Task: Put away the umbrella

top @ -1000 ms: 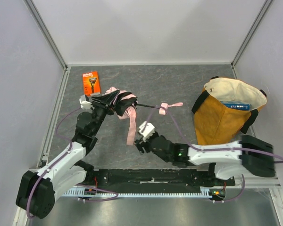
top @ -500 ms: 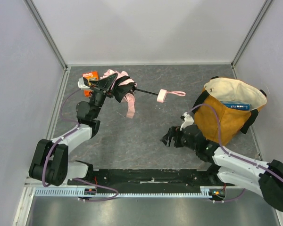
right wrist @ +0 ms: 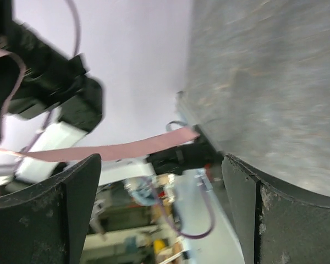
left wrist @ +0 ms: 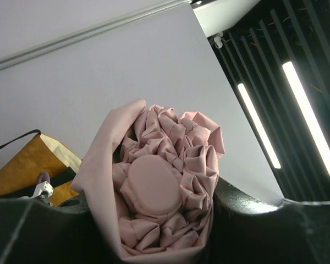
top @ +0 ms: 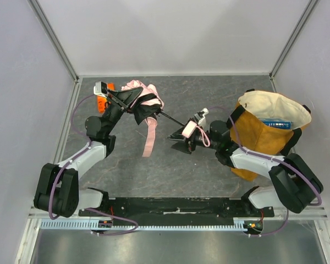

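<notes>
**Top view.** At upper left, your left end effector (top: 124, 99) is clamped on the bunched canopy of the umbrella (top: 144, 99), so the shaft slants toward centre frame. Your right end effector (top: 182, 142) is spread wide at the handle (top: 188, 130) and grips nothing. The tote bag (top: 261, 140) stands just right of it.

**Left wrist view.** Pink folds fill the gap between the fingers (left wrist: 253, 220).

**Right wrist view.** The fingers (right wrist: 41, 220) are wide apart and empty, and a pink strap (right wrist: 115, 149) crosses beyond them. You are probably placed to take the hanging pink strap.
</notes>
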{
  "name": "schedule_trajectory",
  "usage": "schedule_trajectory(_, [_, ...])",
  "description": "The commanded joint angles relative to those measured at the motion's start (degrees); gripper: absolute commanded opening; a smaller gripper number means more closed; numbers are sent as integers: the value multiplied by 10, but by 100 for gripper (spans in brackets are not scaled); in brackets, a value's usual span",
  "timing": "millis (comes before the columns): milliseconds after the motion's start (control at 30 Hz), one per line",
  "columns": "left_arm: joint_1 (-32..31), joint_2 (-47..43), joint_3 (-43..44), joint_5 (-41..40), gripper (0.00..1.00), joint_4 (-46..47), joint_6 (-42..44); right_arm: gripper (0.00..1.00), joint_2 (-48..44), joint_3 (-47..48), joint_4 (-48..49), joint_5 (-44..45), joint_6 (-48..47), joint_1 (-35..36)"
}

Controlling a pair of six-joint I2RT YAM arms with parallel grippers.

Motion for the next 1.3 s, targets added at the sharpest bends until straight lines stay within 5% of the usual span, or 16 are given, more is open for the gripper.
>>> schedule_trajectory(0, [2,-29,16,26,2,231,5,96,38,10,249,-32,237,56])
schedule_trajectory(167, [1,-34,38,51,2,231,34,91,110,-94,487,80,488,128])
schedule_trajectory(233, [-1,-35,36,49,2,231,37,90,126,-91,501,105,533,150])
schedule_trajectory(567, [-17,-64,16,41,2,231,53,90,104,-66,369,221,591,186])
schedule_trajectory(867, [-37,-71,9,35,2,231,82,91,74,1,249,221,598,211])
schedule_trajectory(1033, [-36,-53,44,61,2,232,103,90,24,-42,169,241,563,214])
schedule_trajectory(1267, [-35,-1,116,106,2,231,129,92,13,-74,181,232,577,213])
